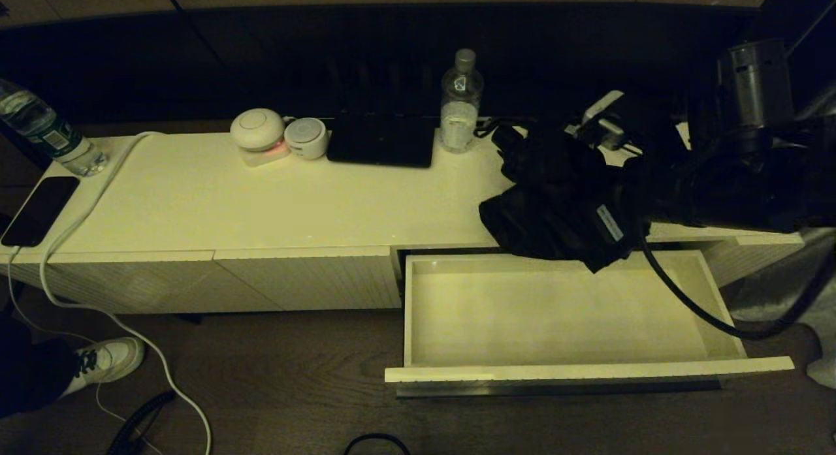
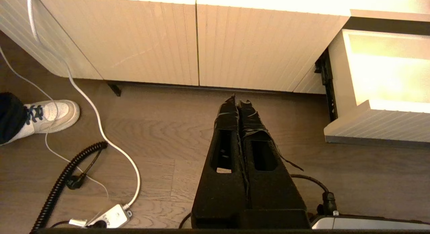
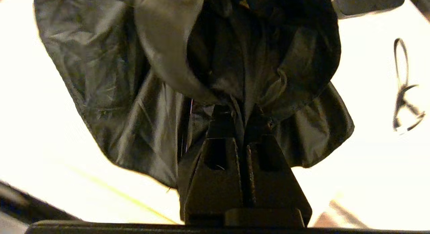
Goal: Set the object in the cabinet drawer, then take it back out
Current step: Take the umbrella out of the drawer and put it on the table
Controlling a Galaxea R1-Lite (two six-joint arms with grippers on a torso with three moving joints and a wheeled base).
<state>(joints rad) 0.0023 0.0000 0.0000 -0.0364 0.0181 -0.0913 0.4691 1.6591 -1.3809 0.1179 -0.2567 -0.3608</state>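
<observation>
The object [image 1: 555, 200], a black crumpled fabric bundle, is at the right of the cabinet top, its lower folds hanging past the front edge over the back of the cabinet drawer [image 1: 588, 371]. The drawer is pulled fully out with a bare pale interior, and its ribbed front [image 2: 376, 123] shows in the left wrist view. My right gripper [image 3: 239, 109] is shut on a fold of the object [image 3: 151, 76], reaching in from the right. My left gripper [image 2: 239, 101] is shut on nothing, low over the wooden floor in front of the closed ribbed panels.
On the cabinet top stand a water bottle [image 1: 460, 102], a flat black device [image 1: 382, 141], two round white devices [image 1: 258, 132], a second bottle [image 1: 46, 132] and a phone [image 1: 39, 210] with a white cable [image 1: 78, 213]. A thin black cable [image 3: 403, 89] lies near the object. A person's shoe [image 1: 108, 360] is on the floor.
</observation>
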